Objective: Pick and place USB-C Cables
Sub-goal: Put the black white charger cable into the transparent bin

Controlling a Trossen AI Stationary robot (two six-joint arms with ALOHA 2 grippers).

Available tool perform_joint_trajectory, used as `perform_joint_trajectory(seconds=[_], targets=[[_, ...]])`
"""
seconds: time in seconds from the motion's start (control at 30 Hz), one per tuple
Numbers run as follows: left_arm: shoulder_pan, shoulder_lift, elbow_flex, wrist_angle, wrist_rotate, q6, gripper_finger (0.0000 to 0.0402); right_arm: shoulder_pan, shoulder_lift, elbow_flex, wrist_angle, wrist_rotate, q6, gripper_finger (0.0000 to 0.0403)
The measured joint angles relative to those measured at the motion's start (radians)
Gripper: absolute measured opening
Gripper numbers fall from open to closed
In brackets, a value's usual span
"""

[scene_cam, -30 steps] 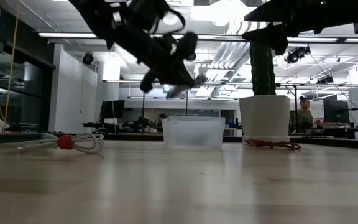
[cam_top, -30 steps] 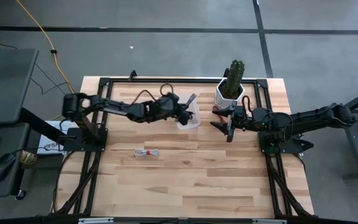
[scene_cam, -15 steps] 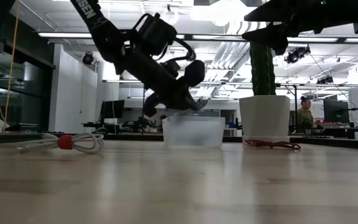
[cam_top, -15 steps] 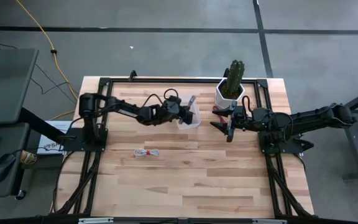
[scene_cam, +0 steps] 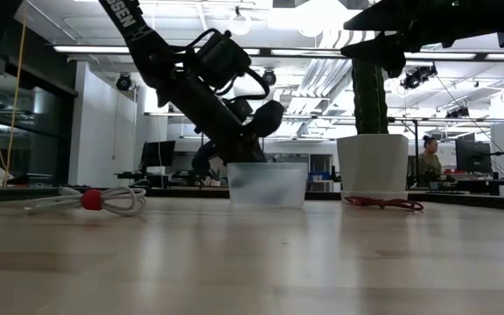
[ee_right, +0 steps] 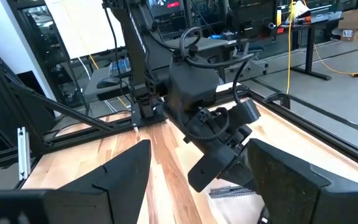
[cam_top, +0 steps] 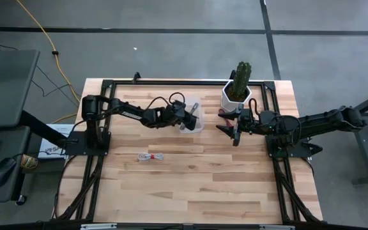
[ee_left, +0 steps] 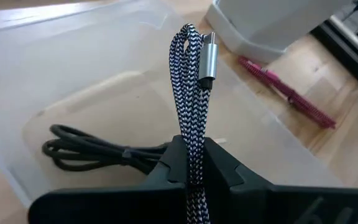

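Even, bright overhead light; ceiling lamps (scene_cam: 322,13) glare in the low view, silhouetting the arms; near tabletop (scene_cam: 252,262) blurred.

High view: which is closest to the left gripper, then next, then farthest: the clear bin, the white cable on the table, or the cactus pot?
From the left gripper:
1. Clear bin: right under it.
2. White cable: on the bare wood, nearer the table's front.
3. Cactus pot: beyond the bin, by the right gripper.

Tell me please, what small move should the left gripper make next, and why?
Probably open: the left gripper holds the grey braided cable over the clear bin, where the black cable already lies.
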Motion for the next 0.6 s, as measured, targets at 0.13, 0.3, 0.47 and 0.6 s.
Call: perform_joint_trajectory(seconds=[0.13,0.3,0.47,0.6], targets=[[0.003,-0.006,0.001,-0.037,-0.002,0.016,0.0000,0.000,0.000,0.000,-0.004,0.000,0.000,0.0261],[0.014,-0.007,0.001,-0.070,0.001,0.017,0.0000,0.000,0.000,0.000,-0.005,0.000,0.001,0.0261],[0.012,-0.006,0.000,-0.076,0.009,0.016,0.0000,0.000,0.000,0.000,-0.005,0.000,0.000,0.0261],[0.003,-0.006,0.000,-0.050,0.011,0.016,0.0001,0.000,0.000,0.000,-0.005,0.000,0.002,0.0261]])
